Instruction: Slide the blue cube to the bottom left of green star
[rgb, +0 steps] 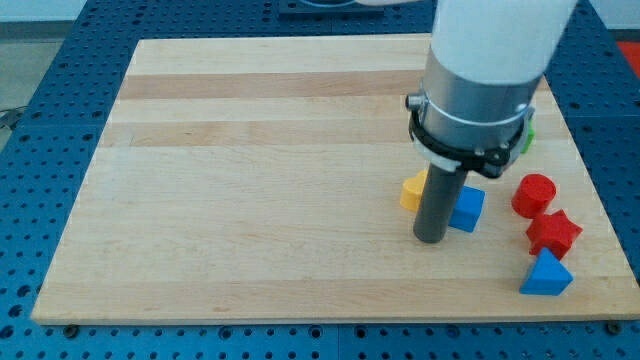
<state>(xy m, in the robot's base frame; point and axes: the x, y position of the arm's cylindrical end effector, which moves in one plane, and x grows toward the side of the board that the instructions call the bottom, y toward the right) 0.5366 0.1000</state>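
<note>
The blue cube (468, 208) sits at the view's right on the wooden board (250, 200). My tip (431, 239) rests on the board right against the cube's left side. The green star (526, 136) shows only as a small green sliver at the view's upper right, mostly hidden behind the arm's body. A yellow block (413, 191) lies just left of the rod, partly hidden by it; its shape is unclear.
A red cylinder (534, 194) stands right of the blue cube. A red star (553, 233) lies below it. A blue triangular block (546, 275) sits near the board's bottom right edge.
</note>
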